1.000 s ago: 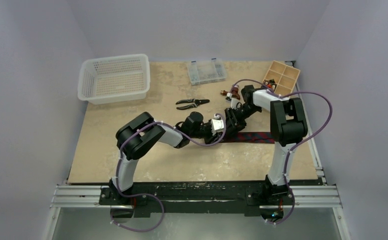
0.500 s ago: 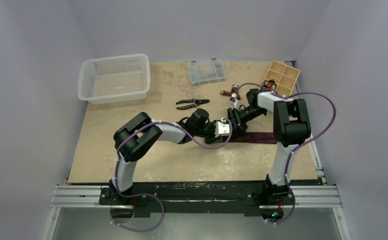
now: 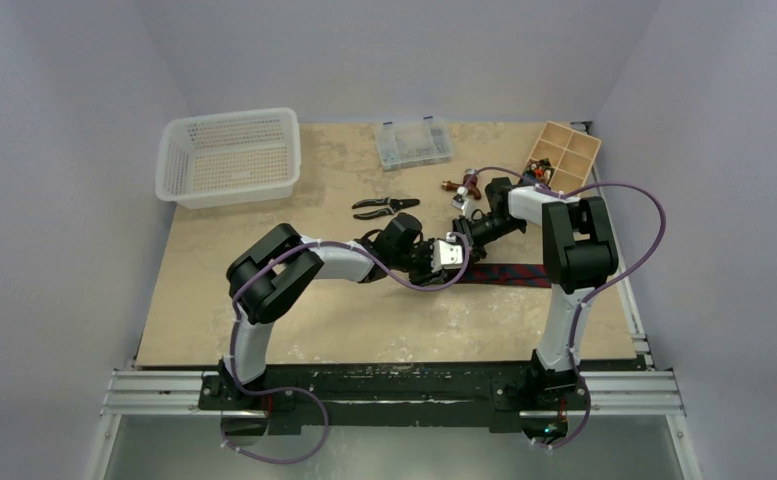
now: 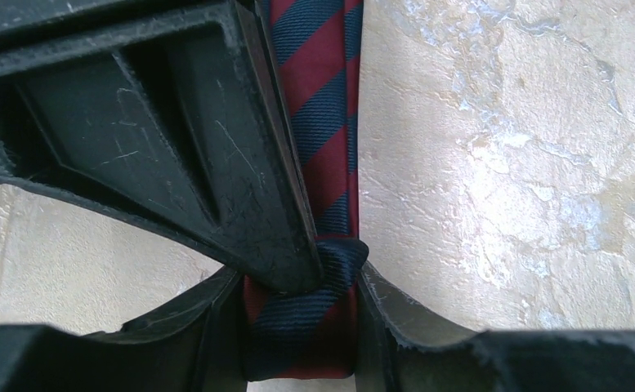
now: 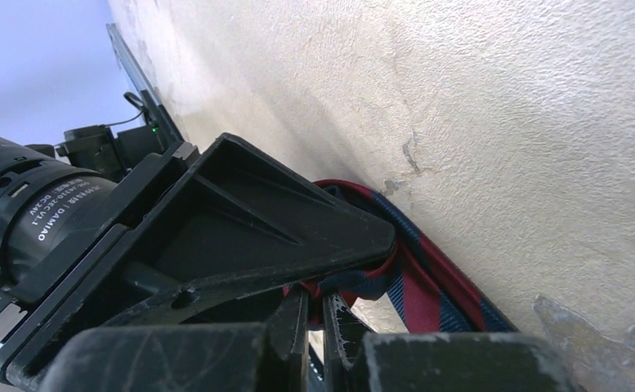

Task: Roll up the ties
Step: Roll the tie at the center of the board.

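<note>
Left wrist view: your left pincer (image 4: 297, 347) grasps the tie (image 4: 322, 122) by its folded end, right pincer (image 5: 314, 317) clenched beside it; rolling looks barely started, so next wind the fold rightward.

Tie (image 3: 509, 273) on table (image 3: 264, 320) centre-R, pliers (image 3: 384, 206) behind it, basket (image 3: 234, 188) back-L.

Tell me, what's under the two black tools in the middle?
The striped tie, lying on the beige table. The left tool holds it by its edges; the right tool pinches a fold. The part beneath them is covered.
</note>
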You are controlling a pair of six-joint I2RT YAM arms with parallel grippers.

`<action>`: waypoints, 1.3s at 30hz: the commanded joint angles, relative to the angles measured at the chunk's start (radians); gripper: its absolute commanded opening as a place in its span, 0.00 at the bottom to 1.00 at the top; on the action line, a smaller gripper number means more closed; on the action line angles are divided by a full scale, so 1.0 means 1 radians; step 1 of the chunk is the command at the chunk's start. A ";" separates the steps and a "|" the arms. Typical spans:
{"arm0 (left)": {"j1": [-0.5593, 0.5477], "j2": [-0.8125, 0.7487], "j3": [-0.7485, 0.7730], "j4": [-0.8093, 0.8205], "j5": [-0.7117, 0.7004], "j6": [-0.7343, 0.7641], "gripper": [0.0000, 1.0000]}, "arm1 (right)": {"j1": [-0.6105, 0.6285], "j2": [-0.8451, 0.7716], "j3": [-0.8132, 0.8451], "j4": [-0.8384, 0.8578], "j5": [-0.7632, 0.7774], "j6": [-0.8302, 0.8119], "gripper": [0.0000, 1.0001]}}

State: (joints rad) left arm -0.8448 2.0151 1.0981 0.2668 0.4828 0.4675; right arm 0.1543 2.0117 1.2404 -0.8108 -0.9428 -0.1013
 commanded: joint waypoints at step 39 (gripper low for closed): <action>0.045 0.090 0.004 -0.219 -0.053 -0.004 0.45 | 0.014 0.041 -0.011 0.114 0.514 -0.074 0.00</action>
State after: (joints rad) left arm -0.8215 2.0243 1.1625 0.1345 0.5056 0.4526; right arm 0.1707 2.0010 1.2621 -0.8288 -0.7231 -0.1101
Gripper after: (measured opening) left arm 0.450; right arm 0.018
